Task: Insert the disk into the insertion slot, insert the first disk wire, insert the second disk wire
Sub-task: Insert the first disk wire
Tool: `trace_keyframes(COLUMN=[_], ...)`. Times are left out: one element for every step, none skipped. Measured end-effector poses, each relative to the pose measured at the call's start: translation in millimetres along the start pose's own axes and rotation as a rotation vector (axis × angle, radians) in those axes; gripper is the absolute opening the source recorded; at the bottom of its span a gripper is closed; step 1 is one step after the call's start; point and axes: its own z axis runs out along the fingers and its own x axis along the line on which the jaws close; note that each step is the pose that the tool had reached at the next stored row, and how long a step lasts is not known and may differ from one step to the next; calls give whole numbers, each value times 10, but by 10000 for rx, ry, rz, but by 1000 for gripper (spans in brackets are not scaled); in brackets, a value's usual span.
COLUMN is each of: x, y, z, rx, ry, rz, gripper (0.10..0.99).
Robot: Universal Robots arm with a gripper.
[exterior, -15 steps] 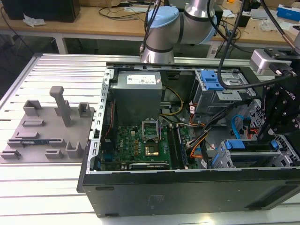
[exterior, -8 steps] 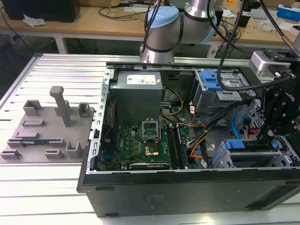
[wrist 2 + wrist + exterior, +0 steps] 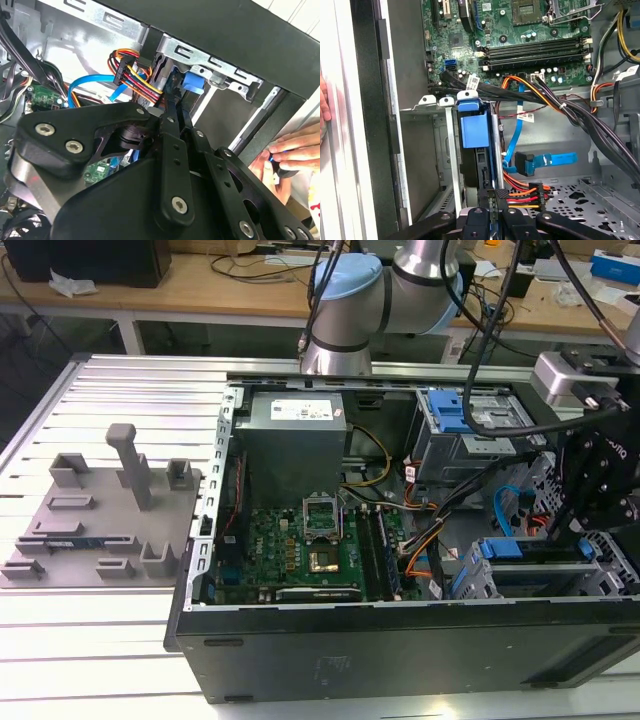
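Note:
The disk (image 3: 471, 131) stands on edge inside the insertion slot (image 3: 451, 165), its blue carrier tab facing out; in the exterior view it is the disk (image 3: 530, 548) at the case's lower right corner. My gripper (image 3: 493, 197) is at the disk's rear edge, shut on the black plug of the first disk wire (image 3: 522, 194), whose orange, red and yellow strands trail away. In the second wrist view the gripper (image 3: 174, 107) meets the same first disk wire (image 3: 137, 77) beside the blue tab. The second disk wire (image 3: 540, 161), light blue, hangs loose with its dark plug beside the cage.
Thick black cable bundles (image 3: 580, 115) cross above the cage, next to the motherboard (image 3: 530, 30). A person's hands are beyond the case's outer edge. A second bay with a blue latch plate (image 3: 450, 415) sits further back. A grey fixture (image 3: 100, 510) lies outside the case.

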Motion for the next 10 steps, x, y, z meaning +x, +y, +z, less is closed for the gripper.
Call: trace_keyframes(x=[0,0,2,4,4,5,5,6,7,10], y=[0,0,0,-1,-1,-1,0,-1,-1,-1], z=[4,10,15,18,19,21,23,18,4,-70], rx=[-3,-7,-10,-10,-9,-9,-9,-8,-7,-7], ry=[-2,-2,0,2,3,-2,-6,-5,-1,2], rz=[-16,-37,-55,-74,-86,-98,-101,-102,-102,-102], gripper=[165,165,165,165,165,165,165,231,294,294])
